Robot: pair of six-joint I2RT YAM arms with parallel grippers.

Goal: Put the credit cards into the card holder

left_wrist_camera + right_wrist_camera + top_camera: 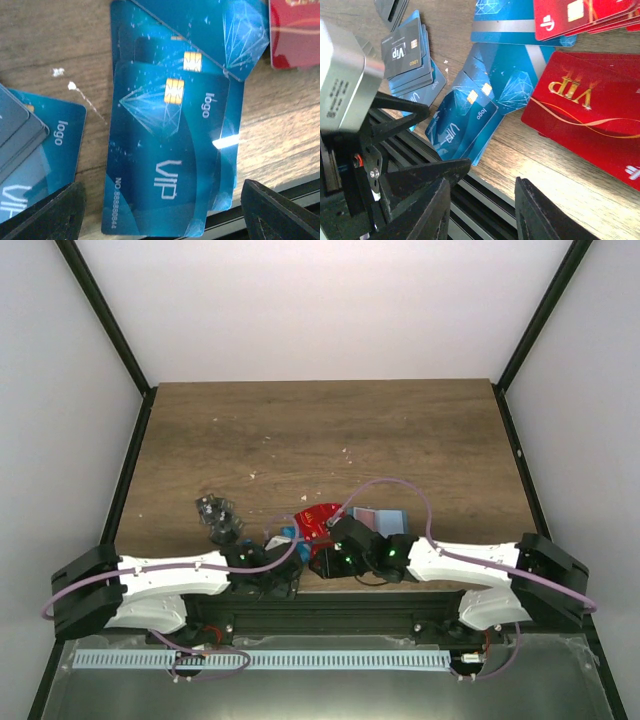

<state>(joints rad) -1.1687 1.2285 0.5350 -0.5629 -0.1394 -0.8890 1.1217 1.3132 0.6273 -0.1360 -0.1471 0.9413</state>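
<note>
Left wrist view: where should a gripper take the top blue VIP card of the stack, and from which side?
Pinch the top blue VIP card by its short end at the near edge of the table, from that side: it lies flat on other cards, but that end seems to overhang, leaving room underneath.

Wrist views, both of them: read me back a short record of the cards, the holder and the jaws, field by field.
blue cards: overlapping stack, face up, at the table's near edge
red cards: fanned beside the blue ones, face up
dark card: on top of a separate blue pile
card holder: flat on the table, clear only in the top view
left gripper: jaws wide apart over the blue stack, empty
right gripper: jaws apart, empty
</note>
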